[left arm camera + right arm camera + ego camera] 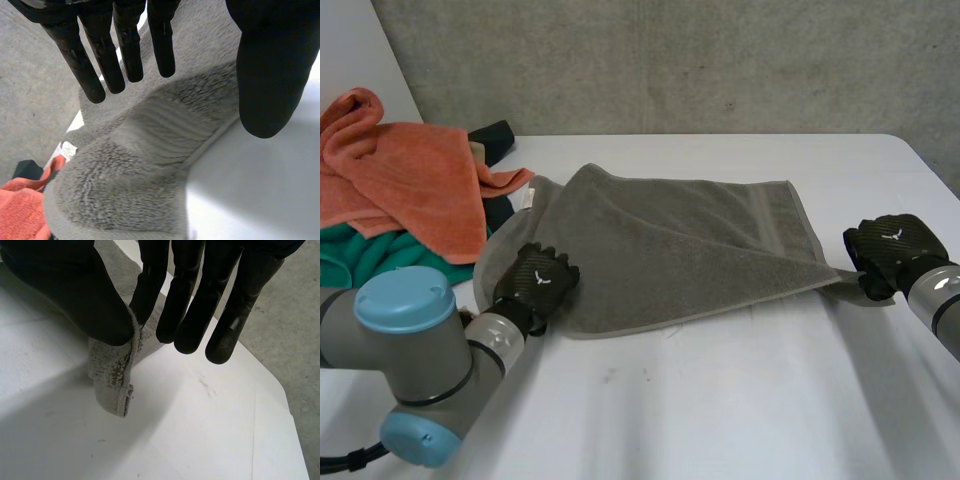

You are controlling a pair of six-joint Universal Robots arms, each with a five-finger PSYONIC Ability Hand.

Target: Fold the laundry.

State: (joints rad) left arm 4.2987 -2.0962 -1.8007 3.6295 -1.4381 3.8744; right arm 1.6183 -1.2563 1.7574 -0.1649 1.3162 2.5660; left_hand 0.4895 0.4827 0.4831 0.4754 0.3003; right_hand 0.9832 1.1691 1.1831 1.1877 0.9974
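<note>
nearest the camera, the left arm (410, 360), grey with its light-blue caps, reached in over the bare white tabletop (740, 400), and there was the left robot hand (536, 282) at the near left edge of the grey towel (670, 245). seen from its own wrist, its fingers (100, 60) were straight and spread, the thumb (265, 75) well apart from them, nothing held between, the palm over the towel's ribbed border. whether the fingertips touched the cloth, i couldn't tell. the towel lay spread across the middle of the tabletop, part of it folded over itself, and a small white label (68, 150) poked out at its left side, towards the heap. over on the other side, the right robot hand (892, 250) was on the towel's right corner, and that one was a real grip: its thumb and one finger pinched the hemmed corner between them, the other fingers straight beside it, the tip of the corner sticking out past the pinch. the cloth was drawn out to a point from the towel's body to that hand. further back at the left, just beside the grey towel, sat a heap: an orange towel (415, 180) crumpled on top, a teal cloth (350, 255) under it, a black item (495, 135) at the back. beyond the tabletop's far edge stood a rough grey wall (670, 60).
</note>
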